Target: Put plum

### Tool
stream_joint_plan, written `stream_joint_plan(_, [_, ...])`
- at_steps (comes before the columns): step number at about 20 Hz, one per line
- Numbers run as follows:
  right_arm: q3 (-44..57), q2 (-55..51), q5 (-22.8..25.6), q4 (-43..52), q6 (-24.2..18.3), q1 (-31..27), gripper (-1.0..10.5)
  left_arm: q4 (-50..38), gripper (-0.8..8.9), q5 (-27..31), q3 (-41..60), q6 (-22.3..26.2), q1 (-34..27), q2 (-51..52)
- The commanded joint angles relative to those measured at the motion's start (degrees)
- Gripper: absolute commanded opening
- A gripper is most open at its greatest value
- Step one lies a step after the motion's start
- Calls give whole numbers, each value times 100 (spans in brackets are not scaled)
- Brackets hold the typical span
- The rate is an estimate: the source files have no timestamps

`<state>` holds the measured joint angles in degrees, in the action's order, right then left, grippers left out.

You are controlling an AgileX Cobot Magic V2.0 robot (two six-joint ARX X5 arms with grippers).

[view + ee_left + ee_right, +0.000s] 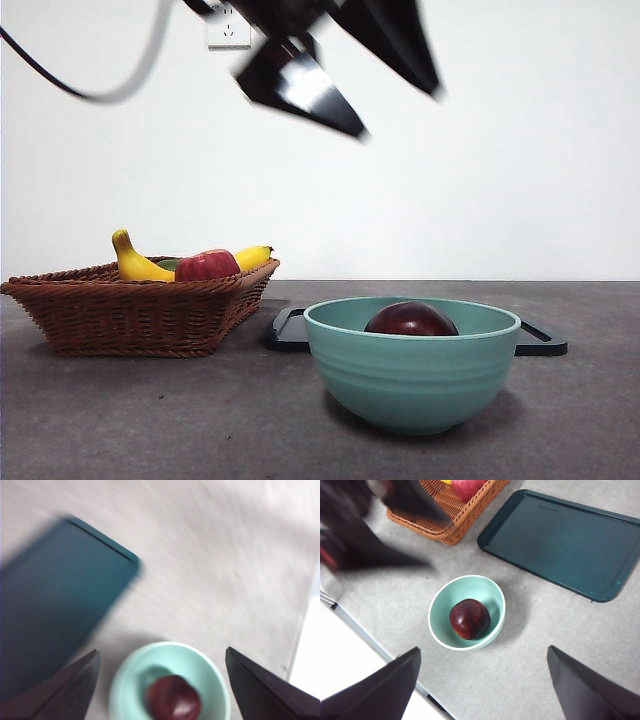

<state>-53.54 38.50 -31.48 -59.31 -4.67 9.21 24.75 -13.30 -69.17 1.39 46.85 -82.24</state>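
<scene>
The dark maroon plum (411, 320) lies inside the teal bowl (410, 380) at the front of the table. My left gripper (161, 651) is open and empty above the bowl (130, 680). The plum (174, 698) shows below, between its jaws, and this view is blurred. In the front view that gripper (398, 113) hangs high above the table as a blurred dark shape. My right gripper (484, 649) is open and empty, well above the bowl (465, 587) and the plum (469, 618). The left arm (365, 530) shows there as a dark blur.
A wicker basket (140, 310) at the left holds bananas (135, 262) and a brighter red fruit (207, 266). A dark teal tray (540, 345) lies flat behind the bowl. The right wrist view shows the basket (450, 520), the tray (560, 540) and the table's edge (370, 640).
</scene>
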Motion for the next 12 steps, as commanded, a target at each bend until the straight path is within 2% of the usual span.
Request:
stream_joint_plan(1, [-98, 35, -4, 52, 17, 15, 406, 264, 406, 28, -138, -81, -328, 590])
stream_joint_plan(5, [-98, 37, -2, 55, 17, 15, 406, 1029, 406, 20, -39, -61, -1182, 1637])
stream_joint_plan(7, [-98, 39, -2, 55, 17, 15, 406, 1176, 406, -39, 315, -59, -1561, 2179])
stream_joint_plan(12, [-96, 85, -2, 63, 17, 15, 406, 1165, 406, -914, 1878, -402, -1821, 3539])
